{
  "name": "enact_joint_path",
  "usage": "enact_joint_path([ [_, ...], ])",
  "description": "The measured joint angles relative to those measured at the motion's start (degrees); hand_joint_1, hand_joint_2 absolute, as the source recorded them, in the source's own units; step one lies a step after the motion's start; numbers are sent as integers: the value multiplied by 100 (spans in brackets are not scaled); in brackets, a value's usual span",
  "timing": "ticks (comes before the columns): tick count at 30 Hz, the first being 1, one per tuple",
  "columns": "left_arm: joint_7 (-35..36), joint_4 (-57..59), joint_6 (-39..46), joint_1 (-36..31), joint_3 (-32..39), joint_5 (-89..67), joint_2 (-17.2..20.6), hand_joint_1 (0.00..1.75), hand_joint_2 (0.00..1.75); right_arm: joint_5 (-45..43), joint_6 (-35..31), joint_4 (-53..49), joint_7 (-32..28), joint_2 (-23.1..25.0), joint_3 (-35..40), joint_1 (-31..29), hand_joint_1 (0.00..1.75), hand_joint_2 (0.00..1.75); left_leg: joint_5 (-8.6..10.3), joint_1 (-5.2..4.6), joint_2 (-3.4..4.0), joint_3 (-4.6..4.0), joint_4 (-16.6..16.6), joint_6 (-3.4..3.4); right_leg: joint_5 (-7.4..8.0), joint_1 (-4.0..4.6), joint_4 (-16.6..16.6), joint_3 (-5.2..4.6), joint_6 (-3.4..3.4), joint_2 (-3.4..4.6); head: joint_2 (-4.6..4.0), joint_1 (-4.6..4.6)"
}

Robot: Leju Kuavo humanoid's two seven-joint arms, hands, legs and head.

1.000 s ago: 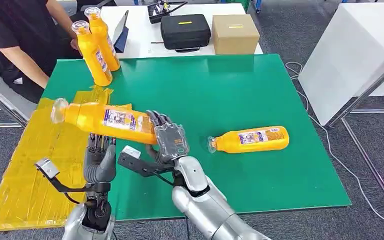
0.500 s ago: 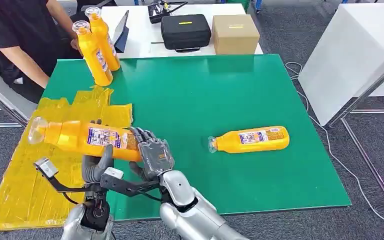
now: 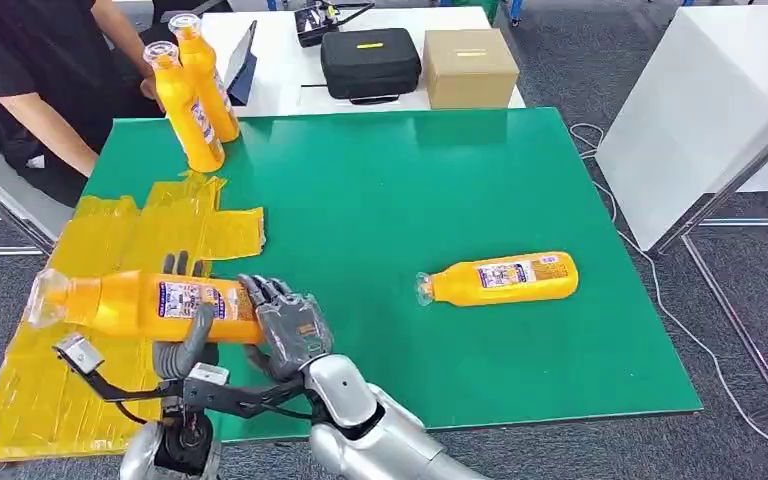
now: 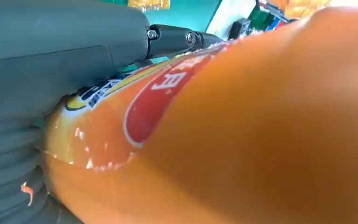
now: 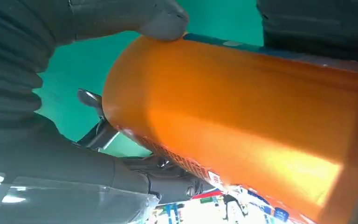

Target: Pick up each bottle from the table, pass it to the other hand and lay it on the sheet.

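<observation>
An orange bottle lies level above the yellow sheet, its clear cap pointing left. My left hand is open around its middle, thumb in front and fingers behind. My right hand grips its base end. The left wrist view has the bottle pressed against the left hand. In the right wrist view the right hand's thumb lies on the bottle. A second bottle lies on its side on the green table. Two more bottles stand at the back left corner.
A person in a black shirt stands at the back left, a hand by the two upright bottles. Behind the green table, a white table carries a black case, a cardboard box and a tablet. A white cabinet stands to the right.
My right hand has carried the bottle left and lower, from over the yellow sheet's right edge to farther over the sheet. My left hand, still open, is now around its middle.
</observation>
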Motion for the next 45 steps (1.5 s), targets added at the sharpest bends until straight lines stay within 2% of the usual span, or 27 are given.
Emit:
enact_joint_path([
  [1, -5, -26, 20, 31, 13, -11, 0, 164, 175, -26, 15, 15, -13, 0, 27, -1, 175, 175, 0, 0, 0, 0, 0, 0, 0, 0, 0, 0, 0, 0, -2, 2],
  [2, -13, -55, 37, 60, 33, -22, 0, 175, 175, -57, 24, 40, -42, 0, 53, -5, 175, 175, 0, 0, 1, 0, 0, 0, 0, 0, 0, -1, 0, 1, -2, 2],
  [24, -227, -413, 221, 497, 85, 81, 72, 175, 175, -214, 33, 291, -260, -4, 381, -42, 175, 175, 0, 0, 2, 0, 0, 0, 0, 0, 0, -2, 0, 2, -2, 4],
  [25, -228, -422, 225, 504, 85, 81, 74, 175, 175, -227, 37, 291, -271, -4, 383, -43, 145, 175, 0, 0, 2, 0, 0, 0, 0, 0, 0, -2, 0, 2, 0, 4],
  [26, -230, -428, 229, 516, 85, 81, 79, 175, 175, -277, 46, 295, -293, -2, 383, -43, 98, 175, 0, 0, 2, 0, 0, 0, 0, 0, 0, -2, 0, 1, -2, 4],
  [27, -234, -435, 236, 526, 85, 81, 81, 175, 175, -335, 46, 302, -319, -4, 383, -42, 2, 175, 0, 0, 2, 0, 0, 0, 0, 0, 0, -3, 0, 1, 0, 4],
  [28, -236, -444, 247, 537, 85, 81, 83, 175, 175, -411, 42, 310, -348, -4, 383, -42, 0, 175, 0, 0, 2, 0, 0, 0, 0, 0, 0, -3, 0, 2, -2, 4],
  [29, -238, -459, 267, 546, 87, 81, 83, 175, 175, -490, 17, 319, -376, -2, 383, -42, 0, 0, 0, 0, 2, 0, 0, 0, 0, 0, 0, -3, 0, 2, 0, 2],
  [35, -346, -581, 516, 508, 109, -125, 85, 175, 175, -1124, -422, 339, -750, -22, 288, -12, 0, 0, 0, 0, 0, 0, 0, 0, 0, 0, 0, -1, 0, 1, -2, 2],
  [42, -427, -678, 662, 447, 194, -223, 85, 175, 175, -1388, -496, 197, -905, -103, -11, 191, 0, 0, 0, 0, 0, 0, 0, 0, 0, 0, 0, 0, 0, 1, 0, 2],
  [45, -616, -752, 1028, 452, 238, -580, 85, 175, 175, -1643, -597, 53, -995, -157, -213, 282, 0, 0, 0, 0, -1, -1, 0, 0, 0, 0, 0, 1, 0, 0, -2, 2],
])
